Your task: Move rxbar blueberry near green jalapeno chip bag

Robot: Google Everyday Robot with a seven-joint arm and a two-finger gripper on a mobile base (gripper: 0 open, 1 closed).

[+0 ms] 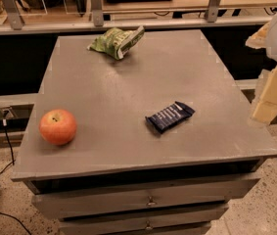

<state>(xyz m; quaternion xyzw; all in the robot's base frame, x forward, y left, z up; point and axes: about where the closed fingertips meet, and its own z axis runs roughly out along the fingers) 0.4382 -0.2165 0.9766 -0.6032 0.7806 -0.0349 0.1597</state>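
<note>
The rxbar blueberry, a dark navy bar with pale lettering, lies flat and slanted on the grey tabletop, right of centre and towards the front. The green jalapeno chip bag, crumpled light green with white edges, lies at the far edge of the top, a little left of centre. The bar and the bag are far apart. My gripper, pale yellow and white, hangs at the right edge of the view, beyond the table's right side and to the right of the bar. It holds nothing that I can see.
A red-orange apple sits at the front left of the top. The table is a cabinet with drawers below its front edge. A rail with metal posts runs behind it. Cables hang at the left.
</note>
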